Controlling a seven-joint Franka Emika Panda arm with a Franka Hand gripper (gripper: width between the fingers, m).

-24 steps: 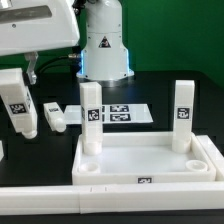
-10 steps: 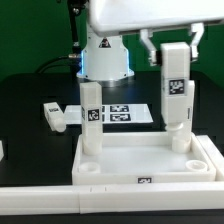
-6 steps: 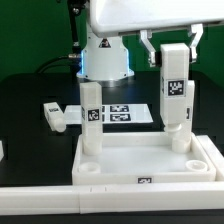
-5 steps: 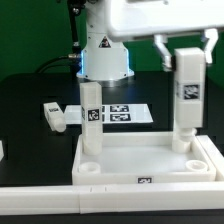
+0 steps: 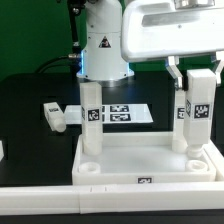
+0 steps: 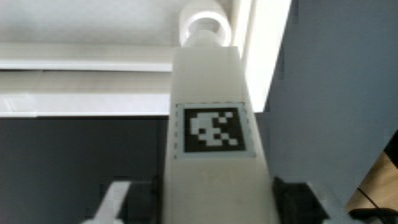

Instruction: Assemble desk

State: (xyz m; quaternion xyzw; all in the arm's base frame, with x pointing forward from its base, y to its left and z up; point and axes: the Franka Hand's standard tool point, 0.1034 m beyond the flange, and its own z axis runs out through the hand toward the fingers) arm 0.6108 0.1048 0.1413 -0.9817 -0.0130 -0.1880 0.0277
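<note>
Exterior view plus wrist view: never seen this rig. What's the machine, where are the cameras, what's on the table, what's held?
The machine is one robot arm with a two-finger gripper. The exterior view comes from a camera off the arm; the wrist view from one on the wrist. On the black table lies the white desk panel, with a standing leg in one far corner and a half-hidden leg in the other. A loose leg lies near the marker board (rig tags, not furniture). The gripper is shut on the held leg, upright over the panel's right end in the exterior view.
</note>
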